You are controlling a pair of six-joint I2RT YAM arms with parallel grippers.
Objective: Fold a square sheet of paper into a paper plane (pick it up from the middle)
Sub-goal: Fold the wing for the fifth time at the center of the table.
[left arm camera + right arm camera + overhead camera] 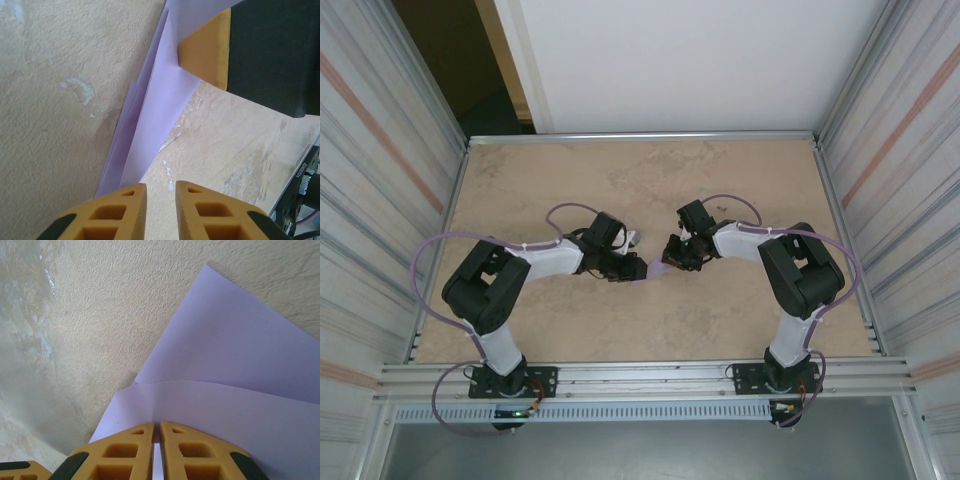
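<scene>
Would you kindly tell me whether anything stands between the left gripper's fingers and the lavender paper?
Nothing visible does. The creased paper runs over the bare table right up to the tips of the left fingers, which stand slightly apart. The right gripper pinches its other end.

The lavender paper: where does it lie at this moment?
In the top view the lavender paper lies partly folded between the two grippers. The right gripper pinches one edge, and the paper's narrow end reaches the fingertips of the left gripper.
</scene>
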